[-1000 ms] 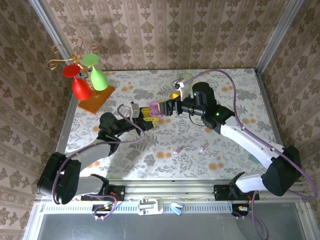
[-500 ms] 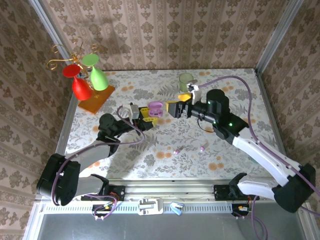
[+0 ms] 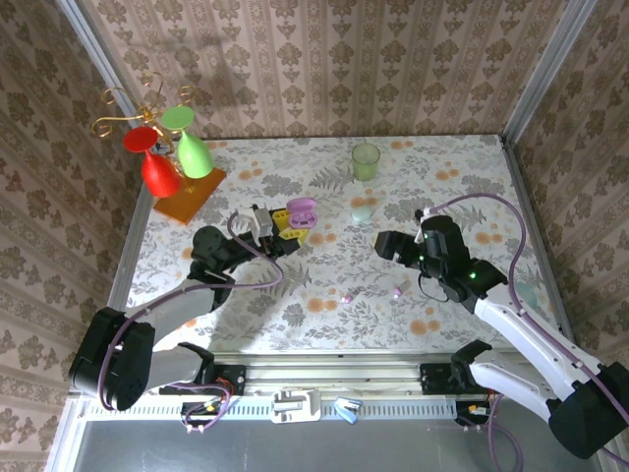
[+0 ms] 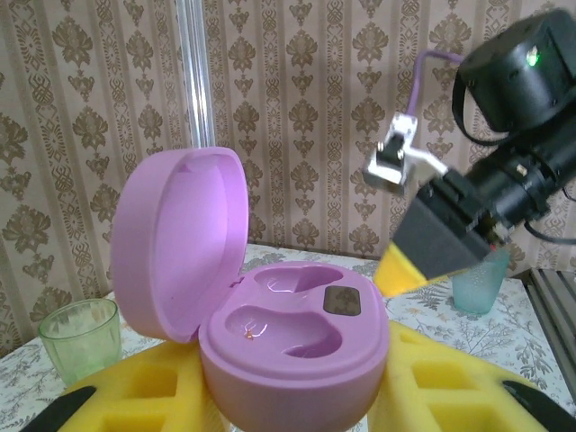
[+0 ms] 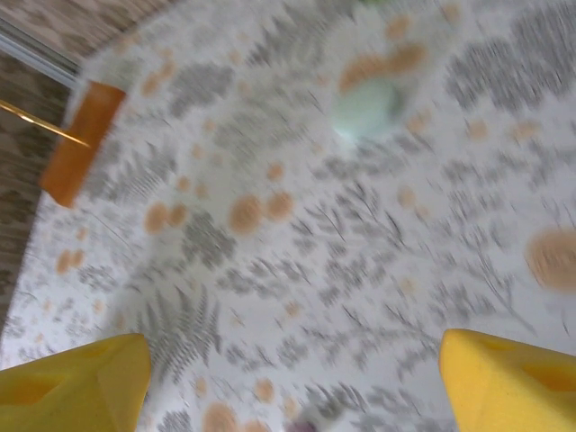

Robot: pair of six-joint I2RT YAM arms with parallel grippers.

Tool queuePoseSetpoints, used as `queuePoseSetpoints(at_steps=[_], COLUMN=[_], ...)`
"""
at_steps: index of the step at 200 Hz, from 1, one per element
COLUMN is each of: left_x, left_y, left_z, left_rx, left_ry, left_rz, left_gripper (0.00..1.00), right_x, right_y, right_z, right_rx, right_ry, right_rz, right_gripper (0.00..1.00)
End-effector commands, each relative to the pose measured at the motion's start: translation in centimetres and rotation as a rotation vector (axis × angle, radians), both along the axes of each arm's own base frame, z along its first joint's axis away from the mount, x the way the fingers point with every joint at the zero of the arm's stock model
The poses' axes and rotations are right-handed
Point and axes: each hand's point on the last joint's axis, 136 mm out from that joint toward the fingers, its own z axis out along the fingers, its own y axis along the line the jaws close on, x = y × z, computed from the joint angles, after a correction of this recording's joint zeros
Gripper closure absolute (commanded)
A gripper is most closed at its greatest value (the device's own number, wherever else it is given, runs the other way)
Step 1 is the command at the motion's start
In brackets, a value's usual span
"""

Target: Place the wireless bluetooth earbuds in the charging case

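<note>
In the top view, our left gripper (image 3: 291, 226) is clamped on the purple charging case (image 3: 301, 209), just left of centre, and the case's lid stands open. Our right gripper (image 3: 381, 243) hangs right of centre with its fingers spread wide apart, holding nothing. The two earbuds (image 3: 346, 297) lie loose on the bench (image 3: 472, 177) at lower centre, well apart from the case.

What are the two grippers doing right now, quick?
Left gripper: shut on the open purple case.
Right gripper: open, holding nothing.
</note>
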Motion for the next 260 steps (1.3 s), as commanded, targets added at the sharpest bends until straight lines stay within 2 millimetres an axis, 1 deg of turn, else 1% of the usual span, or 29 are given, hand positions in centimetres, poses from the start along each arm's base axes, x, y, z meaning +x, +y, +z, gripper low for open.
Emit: queuePoseSetpoints(at_steps=[1, 22, 35, 58, 78, 105, 138, 160, 172, 174, 177, 200, 226, 260], left_x=[-0.3, -0.3, -0.3, -0.2, -0.3, -0.3, -0.2, -0.2, -0.2, -0.2, -0.2, -0.2, -0.2, -0.2], left_y=[0.3, 0.4, 0.4, 0.5, 0.5, 0.5, 0.5, 0.4, 0.4, 0.4, 0.4, 0.4, 0.4, 0.5], left_z=[0.4, 0.3, 0.3, 0.2, 0.2, 0.2, 0.0, 0.0, 0.0, 0.1, 0.1, 0.1, 0.1, 0.0], left_rx=[-0.005, -0.003, -0.004, -0.004, -0.006, -0.006, 0.003, 0.002, 0.003, 0.002, 0.002, 0.002, 0.003, 0.005], left_ry=[-0.044, -0.044, -0.046, -0.048, -0.046, -0.050, -0.051, -0.052, -0.051, -0.053, -0.054, -0.054, -0.054, -0.054], left_rz=[0.014, 0.016, 0.019, 0.024, 0.026, 0.026, 0.028, 0.024, 0.025, 0.026, 0.025, 0.023, 0.024, 0.028], left_gripper=[0.83, 0.83, 0.83, 0.83, 0.83, 0.83, 0.83, 0.83, 0.83, 0.83, 0.83, 0.83, 0.83, 0.83], right_x=[-2.3, -3.2, -3.4, -3.7, -3.8, -4.0, -4.4, -4.5, -4.5, -4.5, -4.6, -4.9, -5.0, -4.9], right_y=[-0.8, 0.8, 2.1, 3.5, 5.2, 8.0, 10.3, 11.1, 11.5, 11.4, 11.3, 11.1, 10.8, 11.4], right_z=[-3.9, -6.4, -7.2, -8.4, -9.5, -10.8, -12.2, -13.1, -13.0, -13.6, -13.9, -14.6, -15.1, -14.9], right_rx=[0.021, 0.118, 0.164, 0.169, 0.203, 0.242, 0.278, 0.287, 0.299, 0.288, 0.283, 0.272, 0.258, 0.278], right_ry=[0.180, 0.282, 0.298, 0.322, 0.343, 0.379, 0.418, 0.441, 0.445, 0.459, 0.470, 0.489, 0.499, 0.496], right_rz=[-0.056, -0.034, -0.024, -0.037, -0.047, -0.026, -0.013, -0.009, -0.005, -0.012, -0.015, -0.030, -0.039, -0.017], right_gripper=[0.21, 0.29, 0.33, 0.39, 0.44, 0.45, 0.45, 0.45, 0.46, 0.46, 0.46, 0.47, 0.47, 0.51])
